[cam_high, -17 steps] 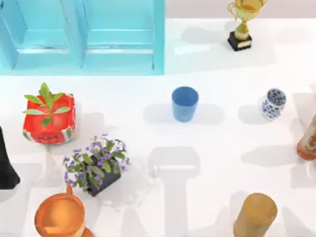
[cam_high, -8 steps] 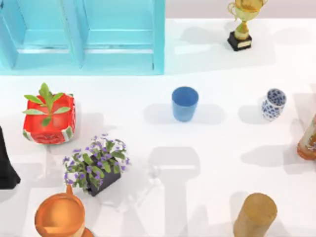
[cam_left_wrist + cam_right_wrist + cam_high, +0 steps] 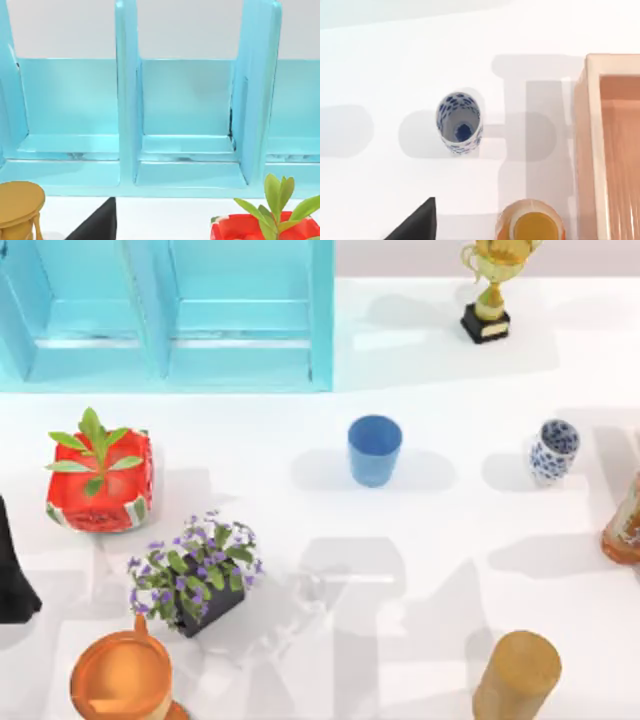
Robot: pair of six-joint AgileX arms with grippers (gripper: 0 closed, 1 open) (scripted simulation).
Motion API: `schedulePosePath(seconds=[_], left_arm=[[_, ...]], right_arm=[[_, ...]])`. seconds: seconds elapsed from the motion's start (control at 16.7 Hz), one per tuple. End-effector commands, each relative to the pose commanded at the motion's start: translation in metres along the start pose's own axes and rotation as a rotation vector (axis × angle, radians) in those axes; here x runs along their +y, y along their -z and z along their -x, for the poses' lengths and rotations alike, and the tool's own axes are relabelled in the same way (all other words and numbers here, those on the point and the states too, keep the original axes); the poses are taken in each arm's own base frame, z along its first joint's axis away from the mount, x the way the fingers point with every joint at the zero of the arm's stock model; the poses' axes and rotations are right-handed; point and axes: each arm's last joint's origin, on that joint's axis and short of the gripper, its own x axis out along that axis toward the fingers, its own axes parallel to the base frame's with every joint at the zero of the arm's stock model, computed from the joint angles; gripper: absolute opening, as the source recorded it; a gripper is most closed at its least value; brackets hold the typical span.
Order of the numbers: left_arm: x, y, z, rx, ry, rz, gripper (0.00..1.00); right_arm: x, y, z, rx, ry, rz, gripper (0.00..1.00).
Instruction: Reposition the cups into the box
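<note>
Blue cup (image 3: pixel 375 449): upright at table centre, well apart from the turquoise box (image 3: pixel 240 360) at eleven o'clock. Patterned white cup (image 3: pixel 553 451): upright at three o'clock of the blue cup, apart from it. Grippers: finger state cannot be told.

I see the box (image 3: pixel 165 315) far left on the table (image 3: pixel 450 530). The tumbler (image 3: pixel 374 450) stands mid-table, the smaller cup (image 3: pixel 553 451) well right of it. The planter (image 3: pixel 100 480) sits left, nearer than the box.
</note>
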Motion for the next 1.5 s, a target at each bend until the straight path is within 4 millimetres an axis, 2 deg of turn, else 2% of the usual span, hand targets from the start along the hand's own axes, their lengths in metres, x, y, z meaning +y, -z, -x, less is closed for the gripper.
schedulePosePath(seconds=[0.24, 0.36, 0.48, 0.6, 0.72, 0.9, 1.2, 1.32, 1.5], left_arm=[[0.000, 0.000, 0.000, 0.000, 0.000, 0.000, 1.00], [0.000, 0.000, 0.000, 0.000, 0.000, 0.000, 1.00], [0.000, 0.000, 0.000, 0.000, 0.000, 0.000, 1.00], [0.000, 0.000, 0.000, 0.000, 0.000, 0.000, 1.00], [0.000, 0.000, 0.000, 0.000, 0.000, 0.000, 1.00], [0.000, 0.000, 0.000, 0.000, 0.000, 0.000, 1.00], [0.000, 0.000, 0.000, 0.000, 0.000, 0.000, 1.00], [0.000, 0.000, 0.000, 0.000, 0.000, 0.000, 1.00], [0.000, 0.000, 0.000, 0.000, 0.000, 0.000, 1.00]], right_arm=[[0.016, -0.062, -0.060, 0.288, 0.010, -0.008, 1.00], [0.024, -0.081, -0.096, 0.414, 0.019, -0.011, 1.00], [0.031, -0.090, -0.129, 0.525, 0.031, -0.014, 1.00], [0.036, -0.093, -0.158, 0.614, 0.044, -0.016, 1.00], [0.039, -0.093, -0.178, 0.678, 0.055, -0.018, 1.00], [0.041, -0.092, -0.191, 0.720, 0.063, -0.020, 1.00], [0.039, -0.092, -0.192, 0.720, 0.065, -0.025, 1.00], [0.046, -0.085, -0.207, 0.727, 0.065, -0.021, 1.00], [0.056, -0.064, -0.243, 0.727, 0.065, -0.019, 1.00]])
